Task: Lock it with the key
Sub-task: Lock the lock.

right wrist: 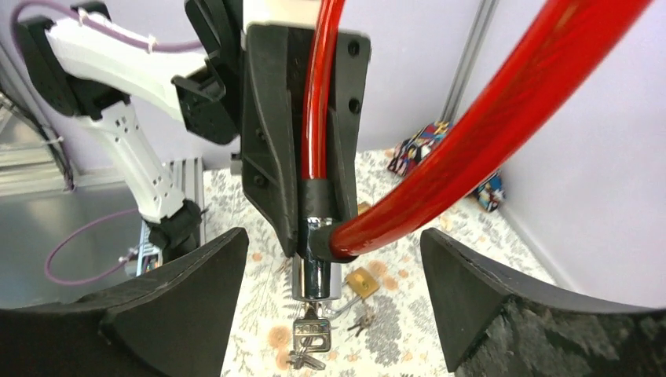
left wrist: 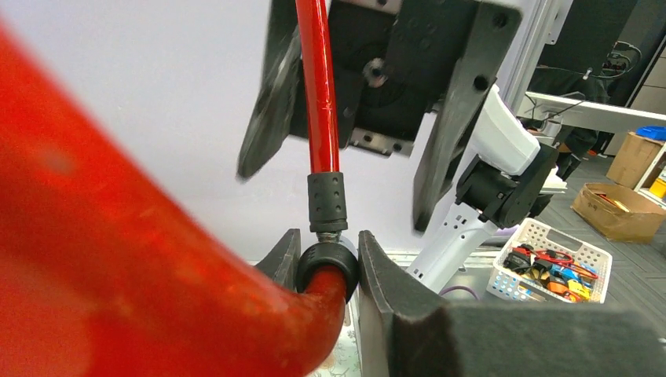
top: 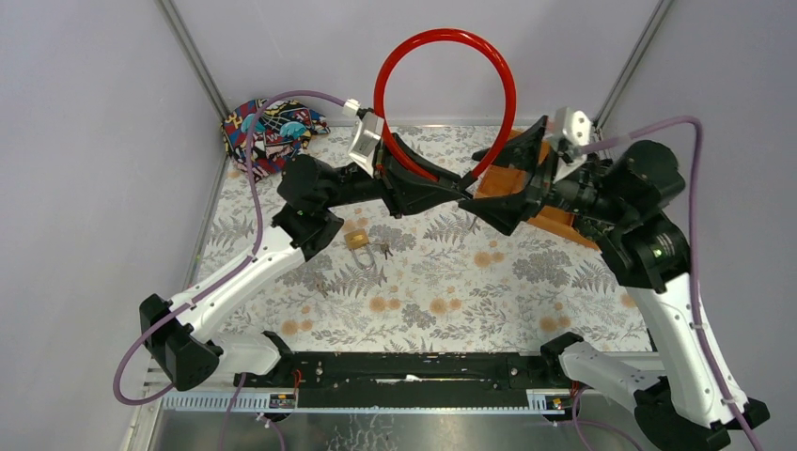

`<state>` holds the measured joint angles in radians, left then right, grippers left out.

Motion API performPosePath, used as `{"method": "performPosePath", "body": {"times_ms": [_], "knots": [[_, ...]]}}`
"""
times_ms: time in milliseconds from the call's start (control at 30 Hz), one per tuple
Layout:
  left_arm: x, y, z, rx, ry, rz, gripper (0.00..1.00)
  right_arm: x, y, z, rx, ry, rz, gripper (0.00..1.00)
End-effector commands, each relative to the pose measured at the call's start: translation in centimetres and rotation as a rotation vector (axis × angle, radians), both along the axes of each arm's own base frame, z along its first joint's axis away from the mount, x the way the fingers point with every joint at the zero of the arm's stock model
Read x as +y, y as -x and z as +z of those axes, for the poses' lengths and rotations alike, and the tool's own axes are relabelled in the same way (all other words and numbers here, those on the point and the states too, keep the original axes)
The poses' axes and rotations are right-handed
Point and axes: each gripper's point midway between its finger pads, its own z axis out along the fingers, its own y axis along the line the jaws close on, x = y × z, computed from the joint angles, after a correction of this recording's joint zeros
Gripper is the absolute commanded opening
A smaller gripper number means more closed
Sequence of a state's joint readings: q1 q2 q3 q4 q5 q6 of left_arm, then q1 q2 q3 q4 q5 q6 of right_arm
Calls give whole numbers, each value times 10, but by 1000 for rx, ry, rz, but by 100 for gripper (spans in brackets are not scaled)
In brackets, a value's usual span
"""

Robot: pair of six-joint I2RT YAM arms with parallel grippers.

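Observation:
A red cable lock (top: 442, 42) forms a loop standing above the table's back middle. My left gripper (top: 465, 188) is shut on the lock's black collar (left wrist: 328, 267), where the red cable (left wrist: 318, 86) enters it. In the right wrist view the chrome lock cylinder (right wrist: 316, 275) hangs below the left fingers (right wrist: 271, 149), with a key (right wrist: 312, 334) in its underside and a spare key dangling. My right gripper (right wrist: 334, 302) is open, its fingers either side of the cylinder and key, not touching. It also shows in the top view (top: 484, 199).
A small brass padlock (top: 356, 240) with keys (top: 382, 251) lies on the floral table mat, also seen in the right wrist view (right wrist: 361, 281). An orange object (top: 554, 221) sits under my right arm. A patterned cloth (top: 273, 127) lies at the back left corner.

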<state>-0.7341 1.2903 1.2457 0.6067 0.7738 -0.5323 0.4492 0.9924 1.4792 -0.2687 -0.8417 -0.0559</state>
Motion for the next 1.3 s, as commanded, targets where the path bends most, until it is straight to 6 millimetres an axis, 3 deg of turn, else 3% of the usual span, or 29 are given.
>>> {"method": "performPosePath", "body": {"times_ms": [0, 100, 267, 433, 567, 733, 900, 1033, 1200, 1267], "knots": [[16, 23, 34, -110, 94, -24, 0, -23, 23, 65, -136, -156, -85, 85], [16, 23, 34, -111, 100, -17, 0, -31, 28, 92, -135, -271, -119, 76], [16, 25, 38, -110, 107, -28, 0, -26, 19, 111, -59, -384, -100, 44], [15, 35, 44, -112, 122, -52, 0, -14, 3, 103, -3, -395, -69, 24], [18, 31, 61, -79, 171, -24, 0, -10, 4, 97, 9, -411, -31, 5], [21, 11, 92, 23, 259, 26, 0, 2, 2, 79, 79, -438, 53, 0], [20, 5, 116, 87, 312, 8, 0, 7, -8, 61, 125, -440, 52, 0], [15, 5, 117, 72, 307, 3, 0, 12, -20, 46, 182, -408, 27, 2], [25, -4, 101, 11, 281, 86, 0, 1, -23, 39, 161, -323, -92, 68], [33, -7, 97, -12, 281, 120, 0, -11, -21, 41, 119, -292, -162, 82]]}}
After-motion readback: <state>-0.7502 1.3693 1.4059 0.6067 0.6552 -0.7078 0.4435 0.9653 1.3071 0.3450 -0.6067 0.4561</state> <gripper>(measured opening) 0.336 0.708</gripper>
